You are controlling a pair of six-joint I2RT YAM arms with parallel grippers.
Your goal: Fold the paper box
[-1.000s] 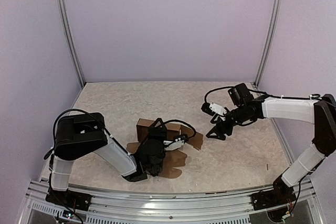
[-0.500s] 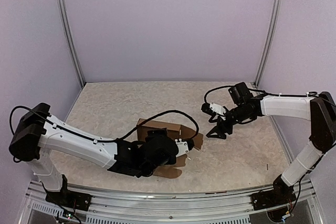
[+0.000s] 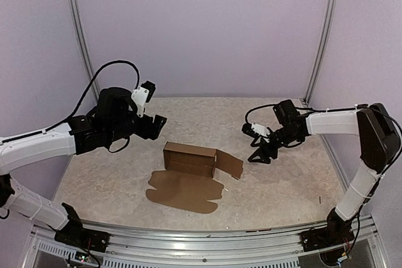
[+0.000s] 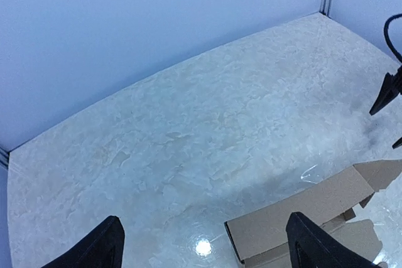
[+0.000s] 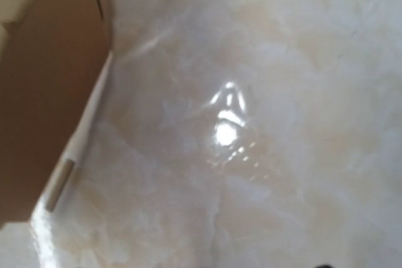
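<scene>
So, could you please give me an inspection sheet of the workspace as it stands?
Surface: pale marbled table, glare spots, no damage seen.
Job's things: paper box partly folded, walls up, lid lying flat toward the arms.
Clutter: nothing seen.
Grippers: left gripper raised behind-left of the box, jaws open, empty; right gripper beside the box's right flap, jaws open, empty.
Cables: left arm's cable loops high; right wrist's cable arcs short; neither touches the box.
Surroundings: lilac walls, metal corner posts, rail at the near edge.
</scene>
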